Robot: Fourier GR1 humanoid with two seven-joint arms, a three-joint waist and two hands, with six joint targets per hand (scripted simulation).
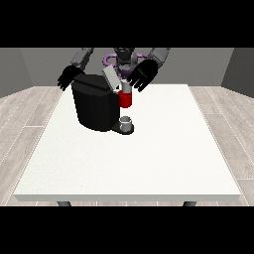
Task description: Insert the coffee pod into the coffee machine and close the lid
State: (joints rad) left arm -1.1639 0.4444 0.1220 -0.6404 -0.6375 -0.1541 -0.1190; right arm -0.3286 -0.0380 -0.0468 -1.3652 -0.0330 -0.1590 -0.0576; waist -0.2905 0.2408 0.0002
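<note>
Hand at the view's right [144, 74]: fingers spread, beside the lid [111, 78]
Lid: tilted up on the coffee machine [96, 106]
Cup [126, 121]: under spout

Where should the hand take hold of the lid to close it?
At the lid's raised free end, coming from above. It stands tilted up over the red holder, and the hand at the view's right is beside it, so pressing down there should swing it shut.
</note>
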